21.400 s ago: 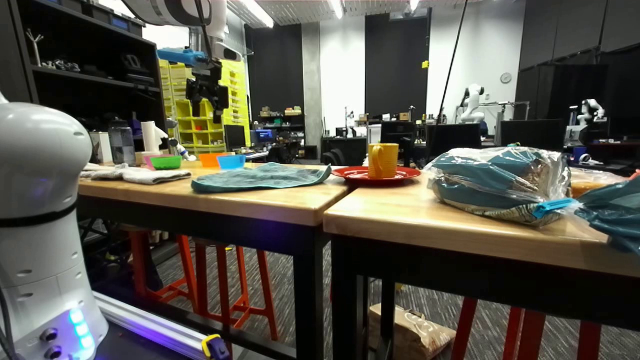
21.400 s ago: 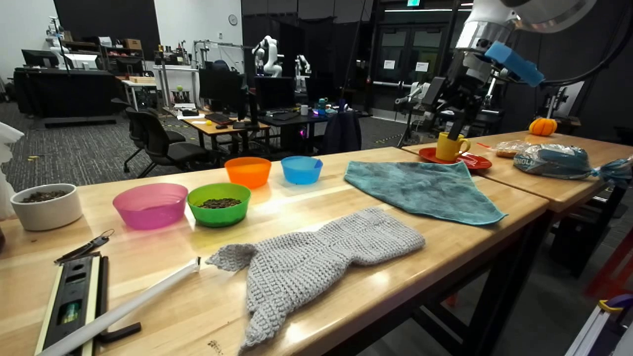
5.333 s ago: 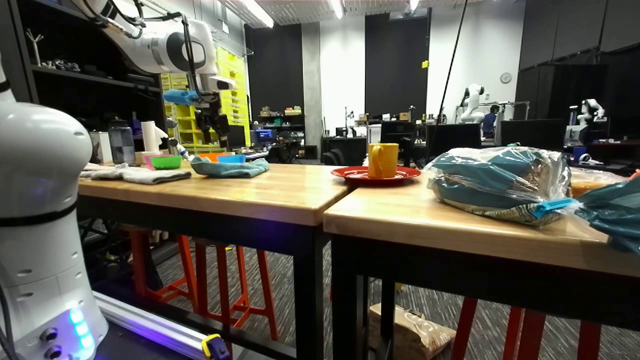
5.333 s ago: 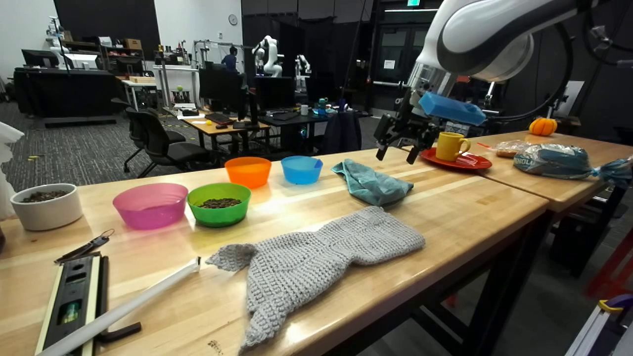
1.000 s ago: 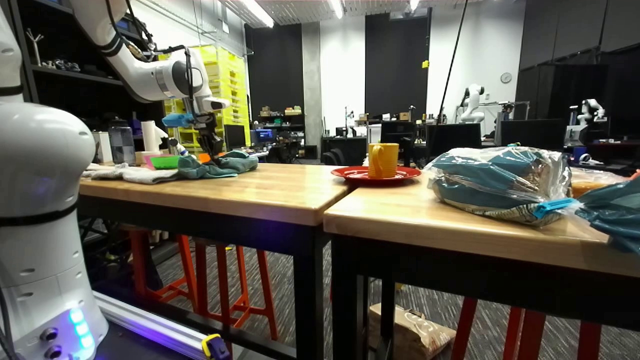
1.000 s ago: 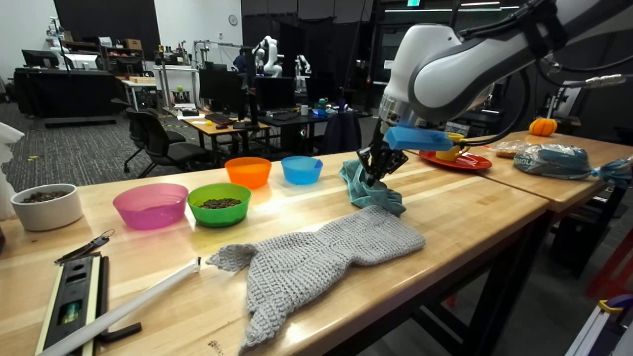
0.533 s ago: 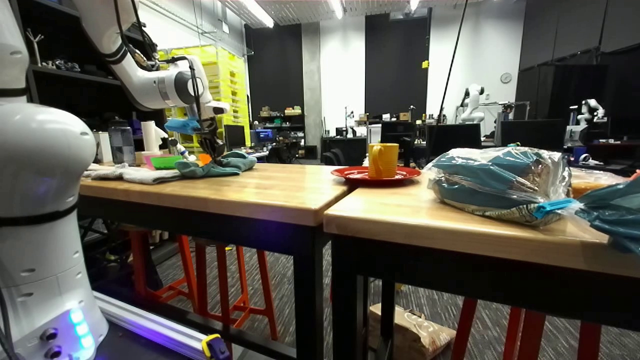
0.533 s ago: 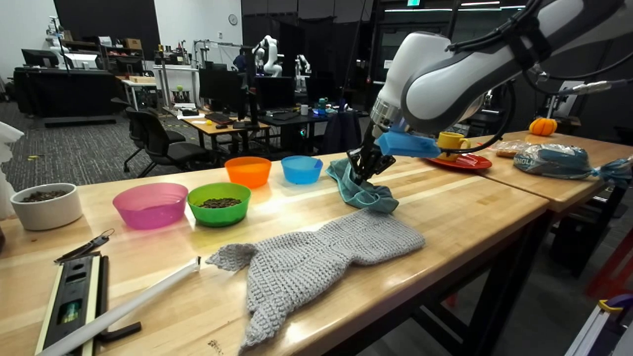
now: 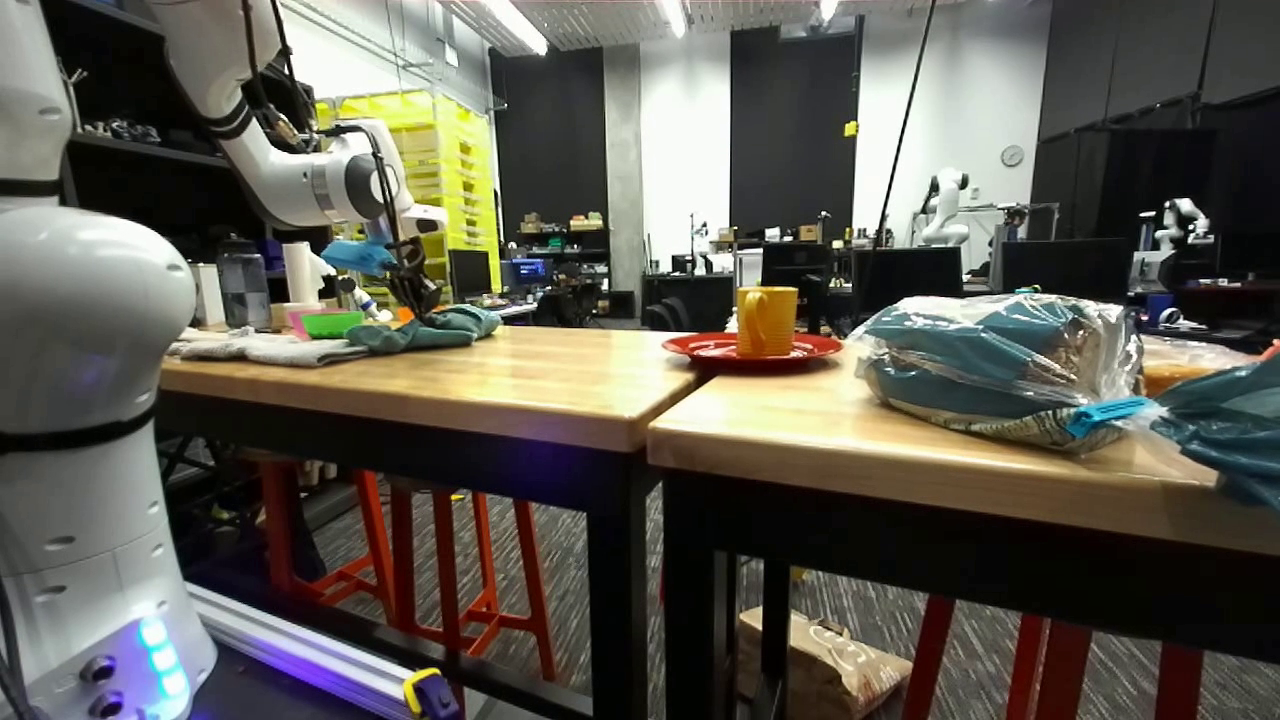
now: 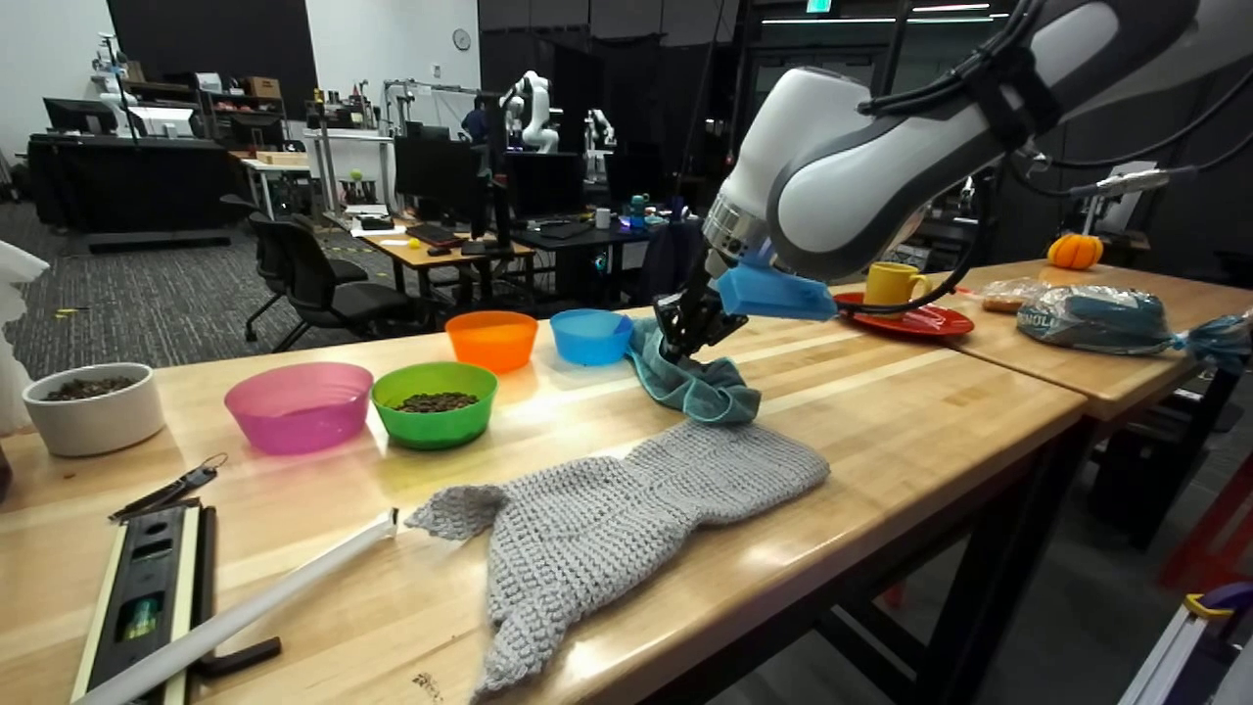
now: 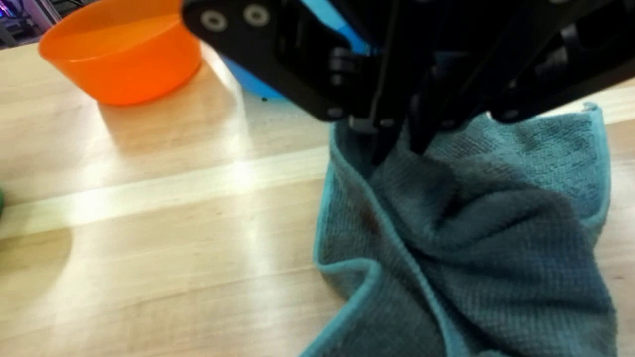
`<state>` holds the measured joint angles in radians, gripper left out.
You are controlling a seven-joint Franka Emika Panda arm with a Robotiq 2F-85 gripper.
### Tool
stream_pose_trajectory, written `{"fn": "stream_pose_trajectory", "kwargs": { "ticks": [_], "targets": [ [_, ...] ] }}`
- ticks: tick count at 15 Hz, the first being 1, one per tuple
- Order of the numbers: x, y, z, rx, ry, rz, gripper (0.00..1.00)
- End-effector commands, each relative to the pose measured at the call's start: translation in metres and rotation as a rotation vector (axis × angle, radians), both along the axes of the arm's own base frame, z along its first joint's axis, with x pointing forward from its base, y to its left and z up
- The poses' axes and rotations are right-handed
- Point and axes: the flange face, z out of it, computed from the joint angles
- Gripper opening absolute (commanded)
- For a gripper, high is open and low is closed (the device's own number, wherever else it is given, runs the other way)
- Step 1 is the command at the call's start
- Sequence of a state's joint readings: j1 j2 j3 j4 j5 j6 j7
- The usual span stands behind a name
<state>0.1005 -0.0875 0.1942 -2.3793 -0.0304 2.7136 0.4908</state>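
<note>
Teal cloth on the desk, caught in the fingers
Wrist view, left to right: orange bowl, blue bowl, fingers nearly together on a pinched fold, slack folds beyond. It should handle light, limp and unbreakable; a gathered ridge looks a surer hold than the hem.

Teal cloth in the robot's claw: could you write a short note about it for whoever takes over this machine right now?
Gripper: shut on a fold of the cloth, fingers pointing down.
Cloth: crumpled, partly resting on the table; it seems to touch both the blue bowl and the grey knit.
Nearby: the mug stands on the red plate, apart from the cloth.
Done: cloth gripped and bunched up.
Left: cloth not yet released; letting go is probably what remains, with care for the bowl.
</note>
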Motion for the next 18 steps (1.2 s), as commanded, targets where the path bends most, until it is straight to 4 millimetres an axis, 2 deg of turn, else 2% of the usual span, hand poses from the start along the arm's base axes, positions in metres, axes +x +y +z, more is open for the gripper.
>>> {"fn": "stream_pose_trajectory", "kwargs": {
  "ticks": [1, 6, 10, 18],
  "targets": [
    [0.003, -0.003, 0.012, 0.002, -0.043, -0.005, 0.38],
    [-0.004, -0.038, 0.04, -0.035, -0.044, -0.064, 0.7],
    [-0.017, -0.063, 0.059, -0.054, 0.024, -0.09, 0.98],
    [-0.071, -0.089, 0.085, -0.092, 0.288, 0.005, 1.0]
  ]
}}
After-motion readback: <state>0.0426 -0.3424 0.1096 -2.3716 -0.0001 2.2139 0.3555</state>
